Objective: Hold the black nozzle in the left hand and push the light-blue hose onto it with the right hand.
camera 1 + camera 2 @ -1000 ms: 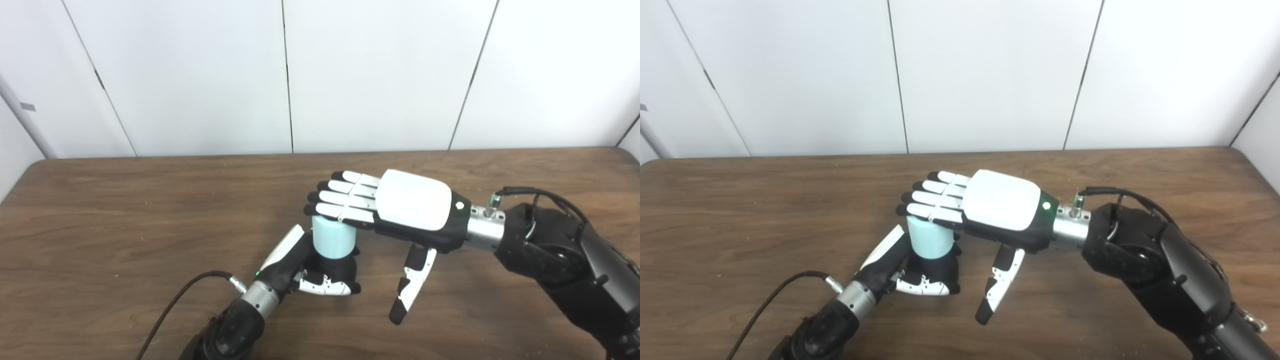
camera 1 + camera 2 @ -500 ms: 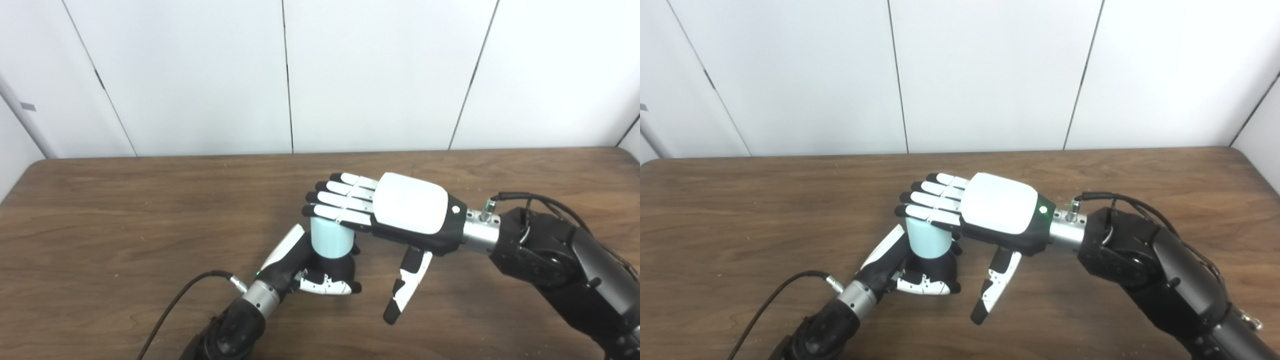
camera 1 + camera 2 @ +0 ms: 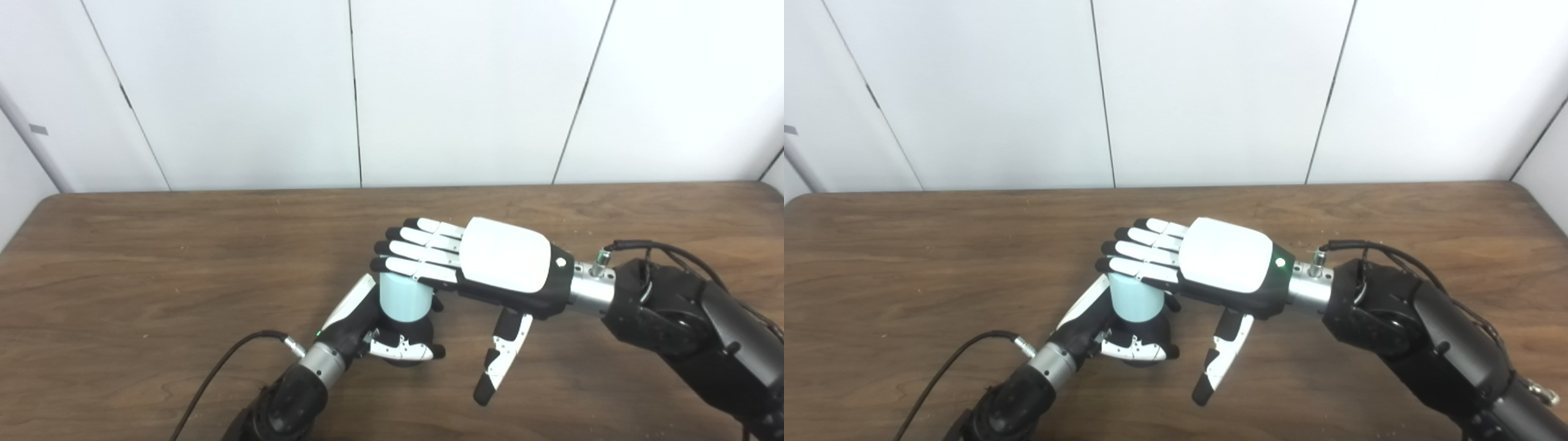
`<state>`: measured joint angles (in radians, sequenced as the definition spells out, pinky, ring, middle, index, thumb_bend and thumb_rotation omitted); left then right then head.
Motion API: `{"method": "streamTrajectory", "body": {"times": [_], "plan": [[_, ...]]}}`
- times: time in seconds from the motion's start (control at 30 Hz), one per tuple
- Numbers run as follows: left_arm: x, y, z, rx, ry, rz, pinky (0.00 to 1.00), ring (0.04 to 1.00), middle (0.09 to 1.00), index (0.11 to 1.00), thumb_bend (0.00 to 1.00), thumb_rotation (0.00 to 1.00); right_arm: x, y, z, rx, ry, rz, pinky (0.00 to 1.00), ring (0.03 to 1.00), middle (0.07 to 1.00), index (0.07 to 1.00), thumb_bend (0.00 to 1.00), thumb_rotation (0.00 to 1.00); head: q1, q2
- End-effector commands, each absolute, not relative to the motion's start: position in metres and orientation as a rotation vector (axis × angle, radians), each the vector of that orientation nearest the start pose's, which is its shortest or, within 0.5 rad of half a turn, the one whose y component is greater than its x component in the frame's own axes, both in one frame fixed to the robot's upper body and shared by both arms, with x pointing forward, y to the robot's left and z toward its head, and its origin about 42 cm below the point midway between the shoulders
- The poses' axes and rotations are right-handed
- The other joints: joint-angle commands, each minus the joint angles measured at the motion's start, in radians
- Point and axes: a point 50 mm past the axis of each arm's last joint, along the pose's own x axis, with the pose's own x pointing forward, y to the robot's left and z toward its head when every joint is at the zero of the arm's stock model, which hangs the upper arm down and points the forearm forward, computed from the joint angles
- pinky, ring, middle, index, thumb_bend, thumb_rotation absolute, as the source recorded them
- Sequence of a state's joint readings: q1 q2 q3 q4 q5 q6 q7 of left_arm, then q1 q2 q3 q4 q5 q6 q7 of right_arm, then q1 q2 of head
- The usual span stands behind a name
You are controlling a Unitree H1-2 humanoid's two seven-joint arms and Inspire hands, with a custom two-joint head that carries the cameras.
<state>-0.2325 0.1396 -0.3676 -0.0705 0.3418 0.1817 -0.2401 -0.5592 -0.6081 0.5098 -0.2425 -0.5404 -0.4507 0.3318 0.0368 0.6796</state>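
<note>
**Flat palm bears down on hose**

Your left hand [image 3: 392, 331] is clamped around the black nozzle [image 3: 409, 331], low on the desk [image 3: 153, 275]. The hose [image 3: 402, 296], a short, smooth, pale-blue cylinder, stands upright on the nozzle. Your right hand [image 3: 484, 269] lies flat on its top, fingers [image 3: 410, 251] straight and together, gripping nothing. The hose looks light and stiff, likely slippery; press squarely on its top.

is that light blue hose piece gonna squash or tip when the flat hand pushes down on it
The light-blue hose looks like a short, wide cylinder holding its round shape under the right hand, so probably fairly stiff. It stands upright, seated in the left hand around the black nozzle, so tipping seems unlikely. Its smooth surface may be slippery.
</note>
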Motion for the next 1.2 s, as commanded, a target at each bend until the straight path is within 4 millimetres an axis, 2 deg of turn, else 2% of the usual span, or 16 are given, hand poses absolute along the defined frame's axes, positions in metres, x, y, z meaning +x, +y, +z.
{"method": "streamTrajectory", "body": {"times": [0.0, 0.4, 1.17], "plan": [[0.326, 0.128, 0.149, 0.551, -0.059, -0.587, 0.96, 0.890, 0.789, 0.483, 0.52, 0.07, 0.345, -0.190, 0.297, -1.345, -1.026, 0.930, 1.00, 1.000, 1.000, 1.000, 0.83, 0.83, 0.000, 0.001], [0.327, 0.129, 0.149, 0.558, -0.070, -0.590, 0.94, 0.884, 0.793, 0.483, 0.52, 0.07, 0.344, -0.192, 0.296, -1.348, -1.017, 0.961, 1.00, 1.000, 1.000, 1.000, 0.83, 0.82, 0.001, 0.004], [0.328, 0.130, 0.150, 0.548, -0.046, -0.588, 0.97, 0.923, 0.836, 0.482, 0.52, 0.07, 0.341, -0.191, 0.287, -1.358, -0.995, 1.005, 1.00, 1.000, 1.000, 1.000, 0.83, 0.82, -0.002, 0.010]]}}
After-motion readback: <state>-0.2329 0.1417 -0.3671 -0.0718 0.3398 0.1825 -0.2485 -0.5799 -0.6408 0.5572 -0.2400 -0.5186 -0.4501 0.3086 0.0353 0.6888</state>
